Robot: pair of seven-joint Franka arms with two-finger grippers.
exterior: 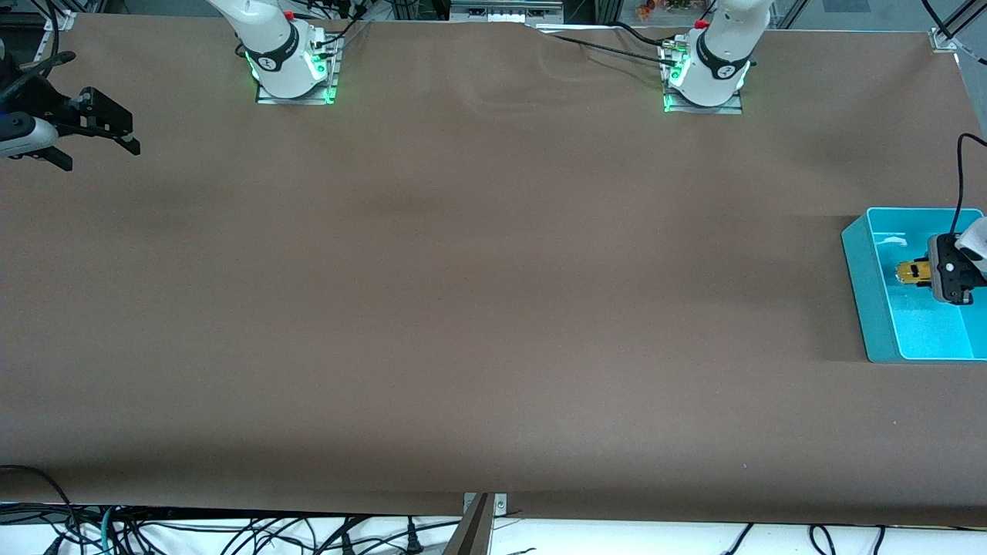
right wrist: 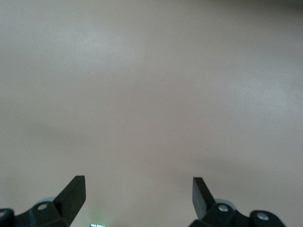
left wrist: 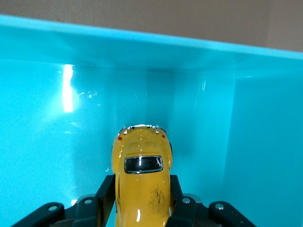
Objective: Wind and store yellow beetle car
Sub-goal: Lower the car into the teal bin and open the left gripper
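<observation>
The yellow beetle car (exterior: 914, 272) is held by my left gripper (exterior: 929, 274) inside the turquoise bin (exterior: 867, 289) at the left arm's end of the table. In the left wrist view the car (left wrist: 141, 182) sits between the two black fingers (left wrist: 107, 194), which press on its sides, with the bin's turquoise wall (left wrist: 42, 123) all around. I cannot tell whether the car touches the bin floor. My right gripper (exterior: 104, 131) is open and empty, held up over the right arm's end of the table; its fingers (right wrist: 73, 191) show over bare brown table.
The brown table (exterior: 463, 308) holds nothing else besides the bin. The arms' bases (exterior: 293, 62) stand along the table edge farthest from the front camera. Cables (exterior: 231, 532) hang below the table edge nearest the front camera.
</observation>
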